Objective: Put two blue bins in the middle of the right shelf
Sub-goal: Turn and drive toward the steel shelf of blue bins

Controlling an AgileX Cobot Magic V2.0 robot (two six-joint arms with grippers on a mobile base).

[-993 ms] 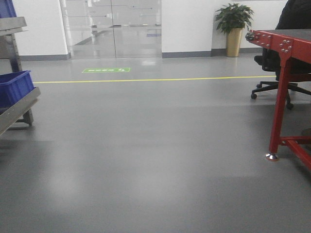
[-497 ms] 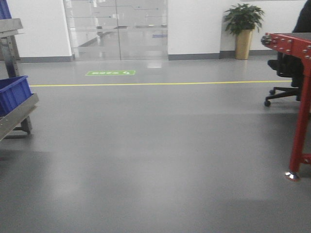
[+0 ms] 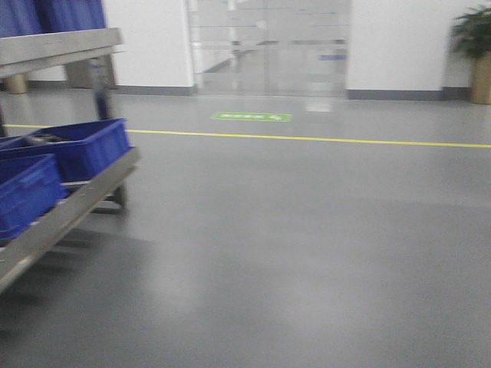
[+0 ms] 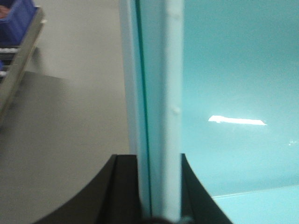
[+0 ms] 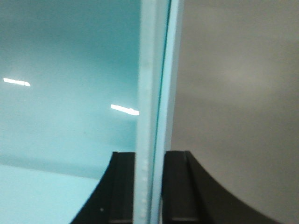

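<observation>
In the left wrist view my left gripper (image 4: 156, 158) is shut on the upright rim (image 4: 159, 70) of a bin (image 4: 233, 70) that looks turquoise-blue here. My right gripper (image 5: 149, 154) is shut on the opposite rim (image 5: 152, 70) of the same bin (image 5: 70, 70). The held bin and both grippers are out of the front view. There, a metal shelf (image 3: 84, 195) stands at the left. Two blue bins (image 3: 80, 146) (image 3: 27, 192) sit on its sloping lower level. More blue shows on its top level (image 3: 54, 14).
Grey floor stretches ahead, crossed by a yellow line (image 3: 307, 139) with a green floor sign (image 3: 252, 116) behind it. Glass doors (image 3: 268, 46) are in the far wall. A potted plant (image 3: 476, 46) stands at the far right.
The front view has swung left. The red table and office chair have left the frame, and the shelf with blue bins now fills the left side, closer.
</observation>
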